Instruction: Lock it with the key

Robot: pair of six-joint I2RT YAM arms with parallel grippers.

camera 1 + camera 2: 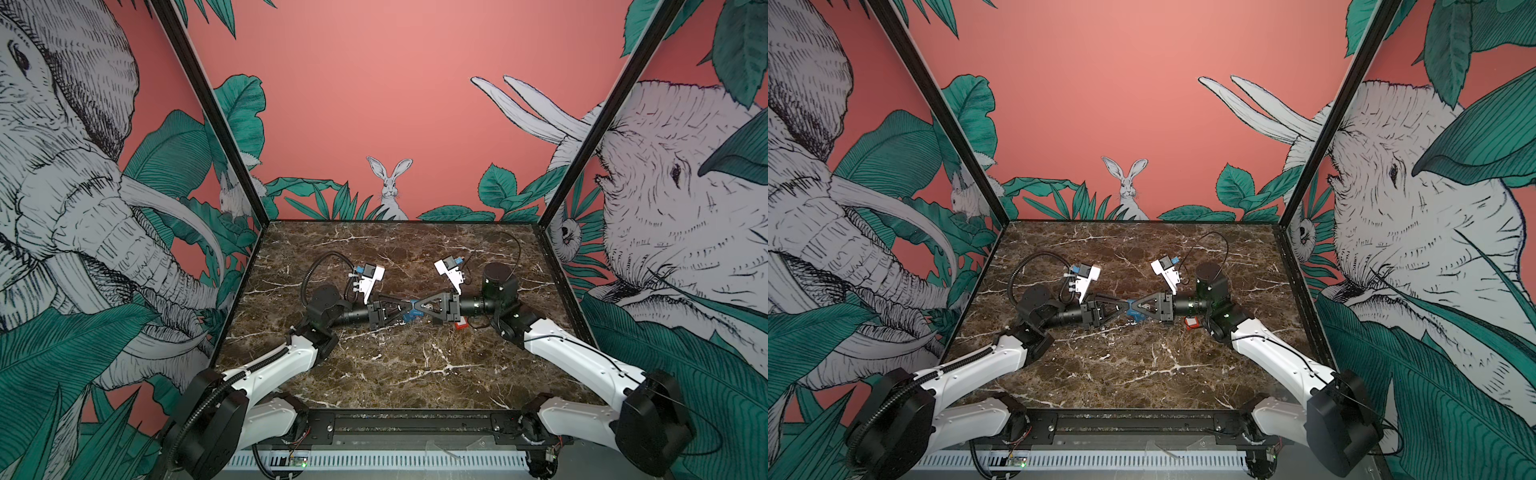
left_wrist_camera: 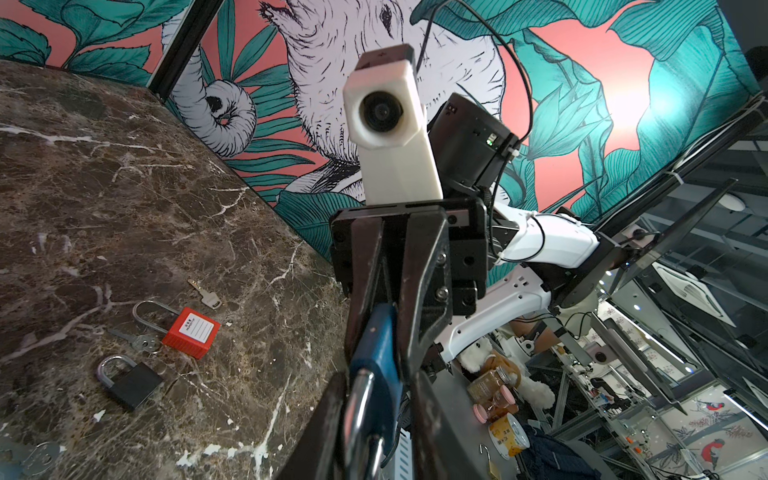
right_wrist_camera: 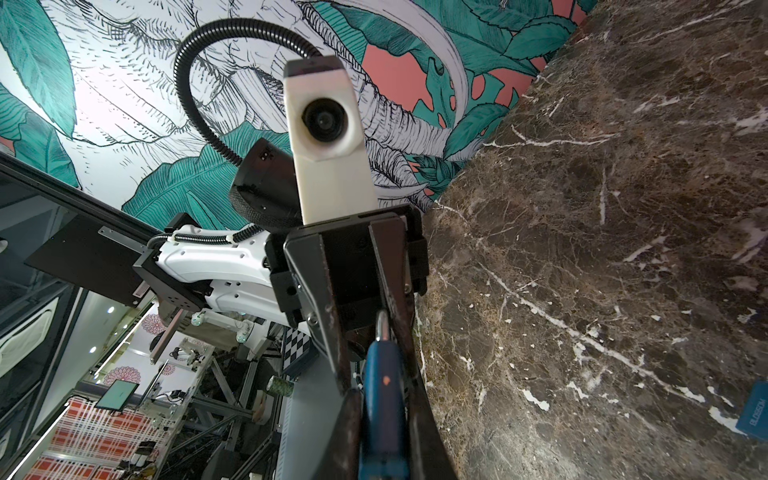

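Left claw and right claw both clamp the blue padlock, mostly hiding it.

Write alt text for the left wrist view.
Close up, the left pincer holds a blue padlock by its shackle while the right pincer, facing it, grips the body. Beyond, on the marble table, lie a red padlock, a black padlock, a ringed key and a second key.
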